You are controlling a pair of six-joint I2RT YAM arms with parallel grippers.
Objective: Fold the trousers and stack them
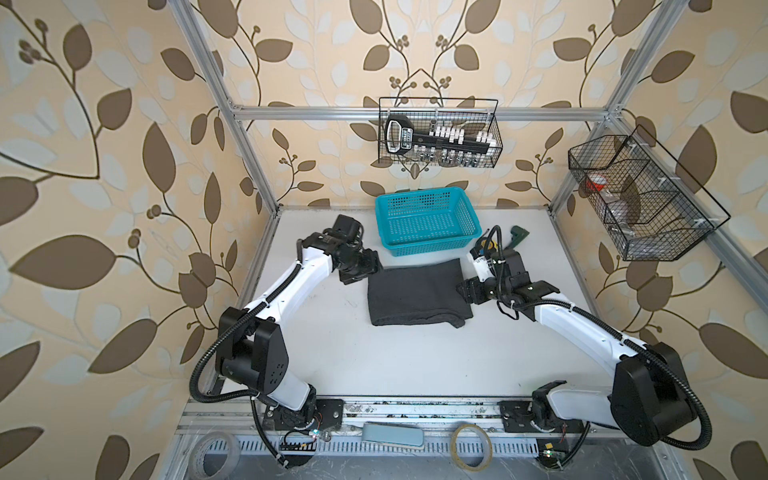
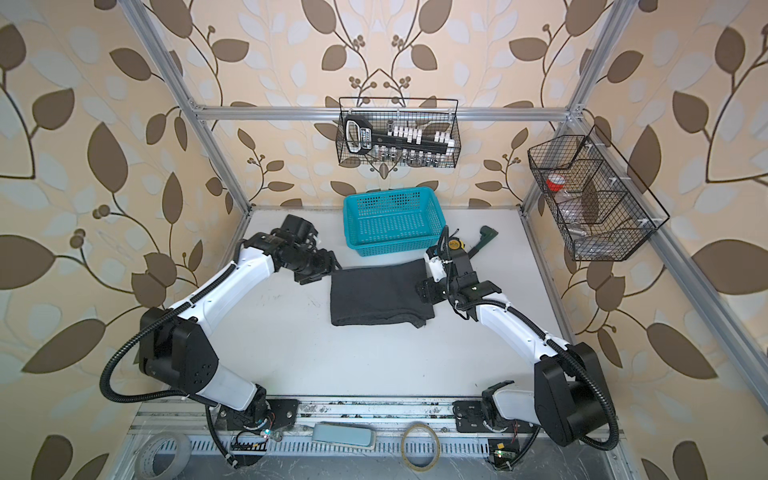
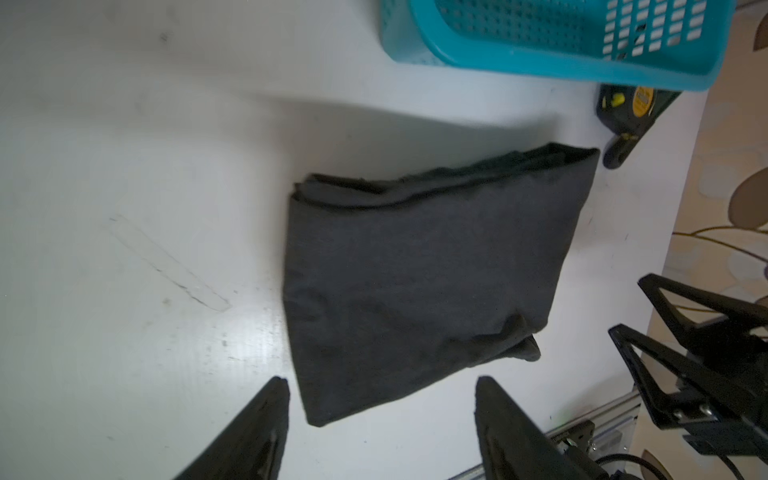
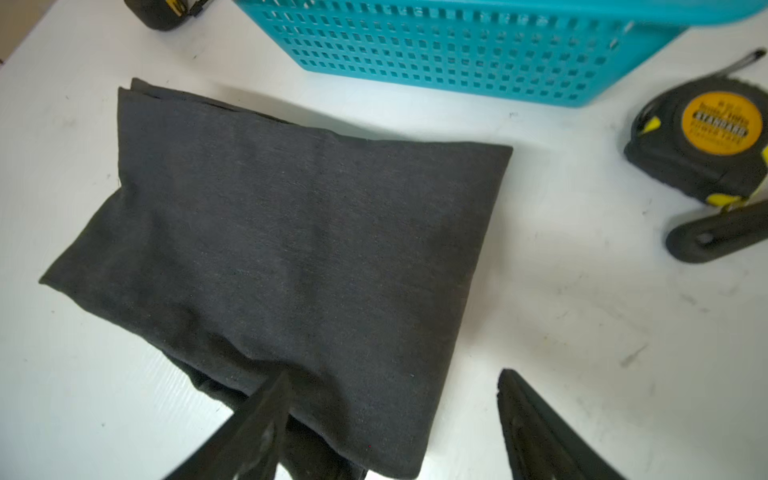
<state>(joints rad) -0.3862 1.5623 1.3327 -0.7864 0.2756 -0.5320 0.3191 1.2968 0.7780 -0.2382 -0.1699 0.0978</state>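
Observation:
The trousers lie folded into a compact dark charcoal rectangle in the middle of the white table, just in front of the teal basket. My left gripper is open at the bundle's left edge. In the left wrist view a corner of the trousers shows between the spread fingers, ungripped. My right gripper is open at the bundle's right edge. In the right wrist view one of its fingers stands over the trousers and the other over bare table.
An empty teal basket stands behind the trousers. A tape measure and a dark-handled tool lie to the basket's right. Two black wire baskets hang on the frame. Tape rolls lie by the front rail.

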